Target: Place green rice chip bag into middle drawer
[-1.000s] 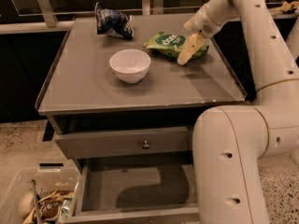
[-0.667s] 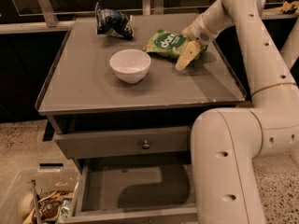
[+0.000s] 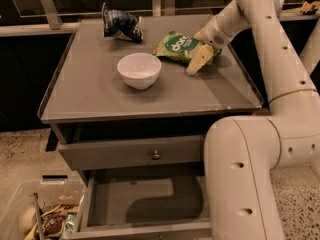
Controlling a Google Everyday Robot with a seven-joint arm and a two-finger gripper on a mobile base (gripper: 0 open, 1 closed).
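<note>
Hand (image 3: 202,57) at green rice chip bag (image 3: 175,45) rt edge (logo illegible) | grip: can't tell

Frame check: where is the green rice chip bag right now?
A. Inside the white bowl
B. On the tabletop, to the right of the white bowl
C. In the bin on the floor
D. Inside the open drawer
B: the green rice chip bag lies on the tabletop right of the white bowl, with the gripper at its right end, not in the middle drawer.
</note>
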